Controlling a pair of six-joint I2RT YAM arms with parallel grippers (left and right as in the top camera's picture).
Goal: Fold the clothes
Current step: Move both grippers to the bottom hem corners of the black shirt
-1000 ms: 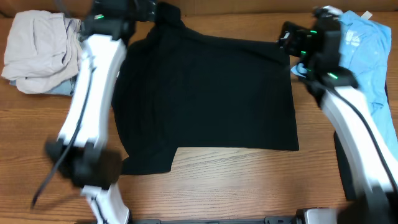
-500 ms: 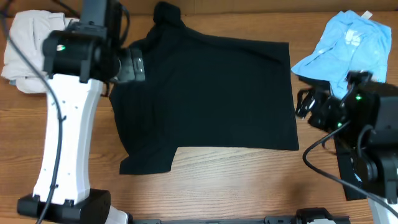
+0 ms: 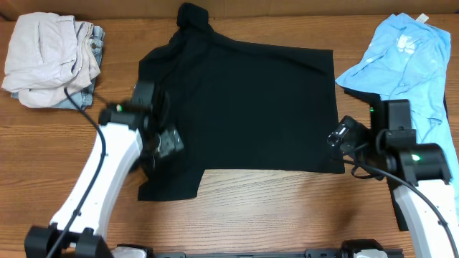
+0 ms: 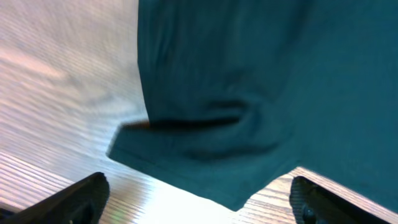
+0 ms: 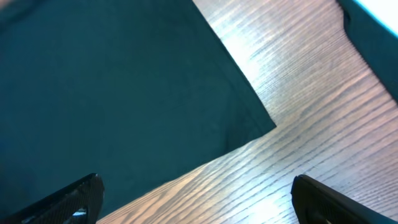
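while the black t-shirt (image 3: 244, 107) lies spread out on the tabletop (image 3: 287, 215), i see both arms over its near corners. the left gripper (image 4: 200, 200) is spread wide with nothing in it, above the near sleeve (image 4: 205, 155) (a bit rumpled). the right gripper (image 5: 198, 198) is likewise wide apart and empty, above the hem corner (image 5: 264, 124). a light blue shirt (image 3: 401, 57) lies far right, a cream pile (image 3: 43, 57) far left.

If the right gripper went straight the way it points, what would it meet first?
Likely the T-shirt, near its corner; depth is unclear, so the right gripper might reach bare table instead.
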